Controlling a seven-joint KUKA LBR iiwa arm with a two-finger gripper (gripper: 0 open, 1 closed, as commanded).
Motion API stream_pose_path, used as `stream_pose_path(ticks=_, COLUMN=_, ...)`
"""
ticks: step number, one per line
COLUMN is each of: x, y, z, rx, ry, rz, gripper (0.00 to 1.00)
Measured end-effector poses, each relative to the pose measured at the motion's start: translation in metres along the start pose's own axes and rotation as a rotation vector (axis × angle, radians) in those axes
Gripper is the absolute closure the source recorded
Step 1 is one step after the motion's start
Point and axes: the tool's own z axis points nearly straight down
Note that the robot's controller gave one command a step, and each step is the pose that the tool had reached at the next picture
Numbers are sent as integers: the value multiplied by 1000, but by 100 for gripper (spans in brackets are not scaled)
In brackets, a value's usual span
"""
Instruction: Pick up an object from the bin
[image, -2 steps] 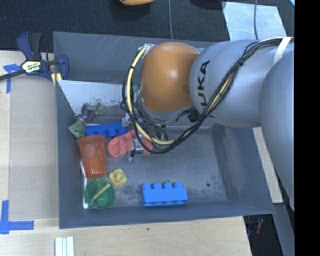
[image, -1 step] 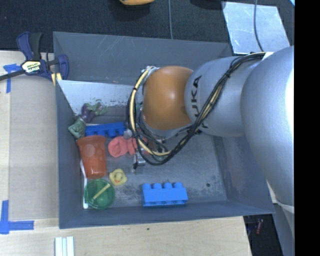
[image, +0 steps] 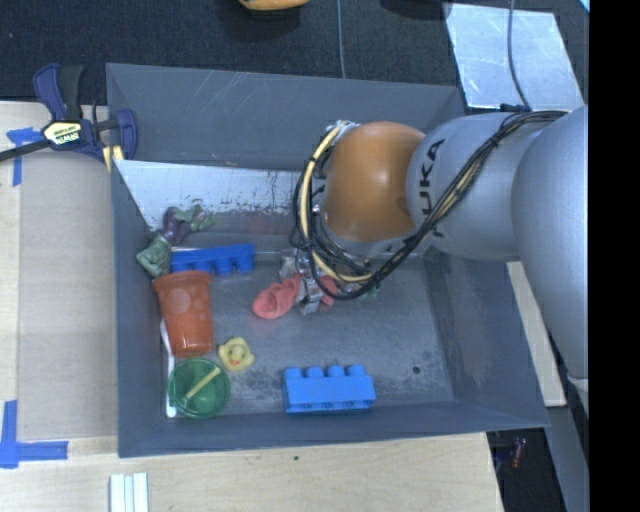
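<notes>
Dim light throws pale glare on the bin's (image: 200, 185) far wall, shadow under the arm (image: 500, 190).

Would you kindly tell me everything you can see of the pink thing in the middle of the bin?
The pink thing is a small, lumpy, soft-looking piece, salmon to red, rounded at its lower-left end and narrower toward the upper right. It lies flat on the grey floor of the bin, right of the orange cup, apart from it. Its upper-right end reaches the gripper; whether it is gripped I cannot tell.
</notes>
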Motion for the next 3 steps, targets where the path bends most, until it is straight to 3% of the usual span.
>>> stream_pose_path(ticks=1, x=0, y=0, z=-1, rx=0, ry=1, rz=-3, gripper=100)
stream_pose_path(ticks=3, x=12, y=-41, z=-138, rx=-3, ry=7, rz=-204, gripper=100)
